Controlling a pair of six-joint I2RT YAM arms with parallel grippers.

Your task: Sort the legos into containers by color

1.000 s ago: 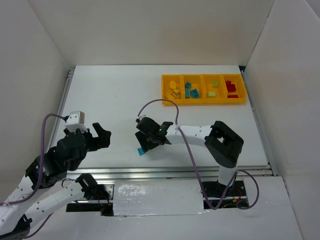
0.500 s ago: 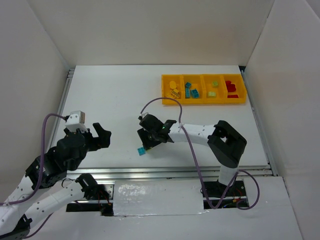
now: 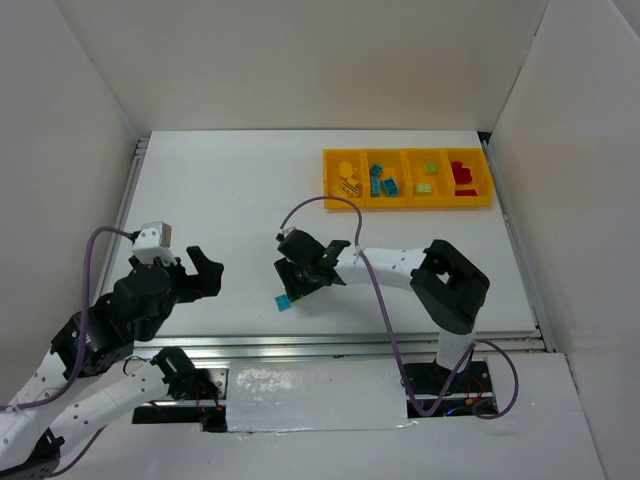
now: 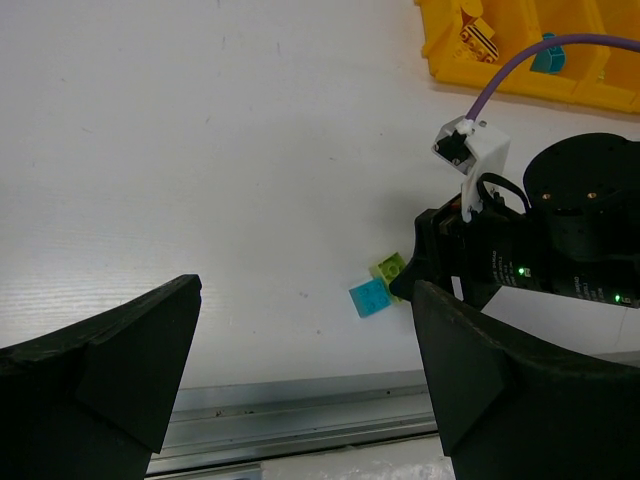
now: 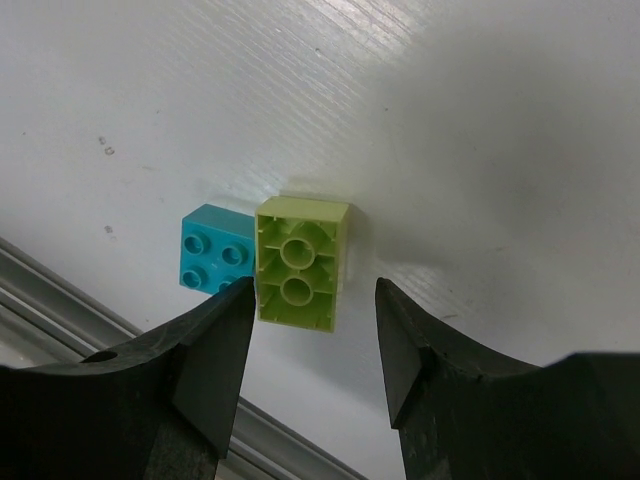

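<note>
Upper right in the top view, the tray (image 3: 406, 204) holds most legos (image 3: 385, 183) sorted, while lower centre a green brick (image 5: 298, 262), touching a blue brick (image 5: 212, 260), lies ungripped between the parted jaws of the right gripper (image 5: 315, 300); the left gripper (image 4: 305, 288) gapes empty.

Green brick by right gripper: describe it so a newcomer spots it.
At the front edge of the table, the right gripper hangs over two bricks. The green brick lies between its fingers, hollow underside showing; the blue brick beside it shows studs.
</note>
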